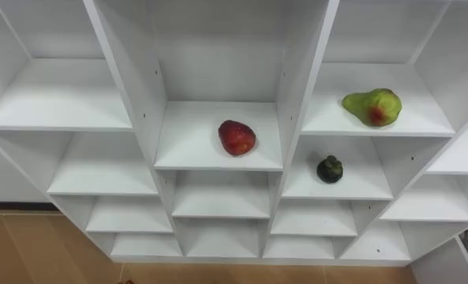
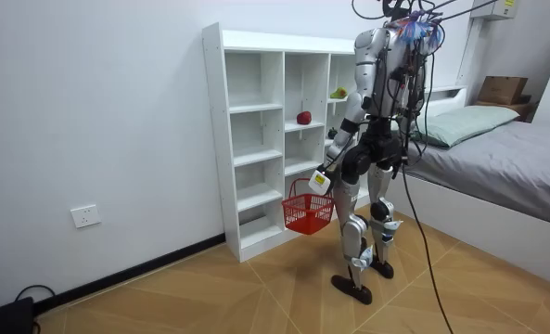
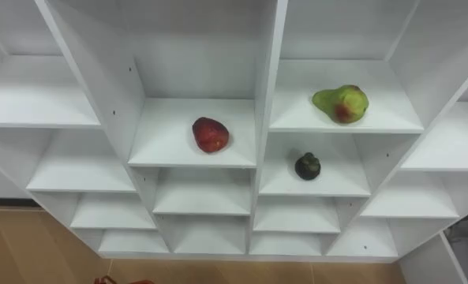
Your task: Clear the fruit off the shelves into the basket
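Note:
A white closet of open shelves stands before me. On its middle shelf lies a red apple. One compartment to the right, a green pear with a red blush rests on a slightly higher shelf. A small dark green fruit sits one shelf below the pear. In the room view I stand upright facing the closet, and my left hand hangs at my side, shut on the handle of a red basket. The basket's rim peeks in at the bottom edge.
The other compartments hold nothing. A bed stands close behind me at the room view's right, with a cardboard box beyond it. Wooden floor lies open toward the room view's left.

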